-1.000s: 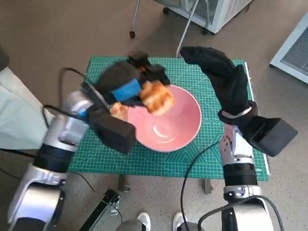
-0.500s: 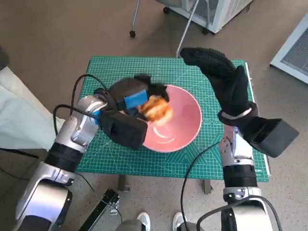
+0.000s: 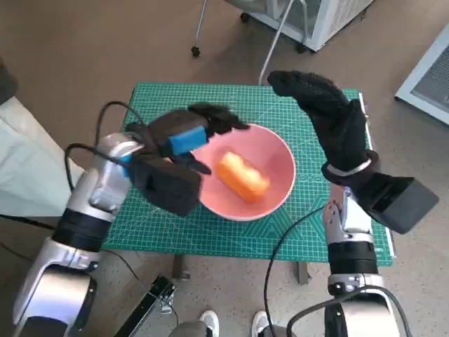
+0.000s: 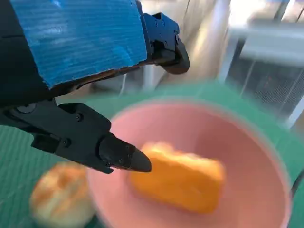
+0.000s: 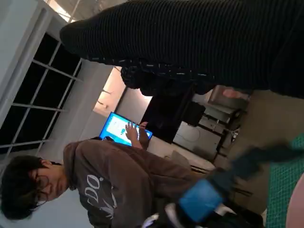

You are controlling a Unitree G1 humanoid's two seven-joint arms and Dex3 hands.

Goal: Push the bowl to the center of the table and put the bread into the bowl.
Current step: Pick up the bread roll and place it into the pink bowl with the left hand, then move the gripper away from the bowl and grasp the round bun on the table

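The pink bowl [image 3: 284,151] sits near the middle of the green mat [image 3: 316,232]. An orange-brown piece of bread [image 3: 242,175] lies inside it, apart from both hands. My left hand [image 3: 189,133] hovers over the bowl's left rim with its fingers spread and nothing in them. In the left wrist view the bread [image 4: 178,178] rests in the bowl [image 4: 247,161] beyond the black fingertips [image 4: 118,154], and a second round bun [image 4: 59,199] lies outside the bowl. My gloved right hand [image 3: 326,105] is raised over the mat's far right part, holding nothing.
A white appliance [image 3: 316,14] and a caster leg [image 3: 194,48] stand on the floor behind the table. Pale cloth [image 3: 21,161] lies to the left. Shoes [image 3: 210,323] show at the near edge. A person [image 5: 109,185] in a brown hoodie appears in the right wrist view.
My left hand has let go of the bread, which now lies in the bowl. The hand has drawn back a little to the left. The right hand has stayed raised.
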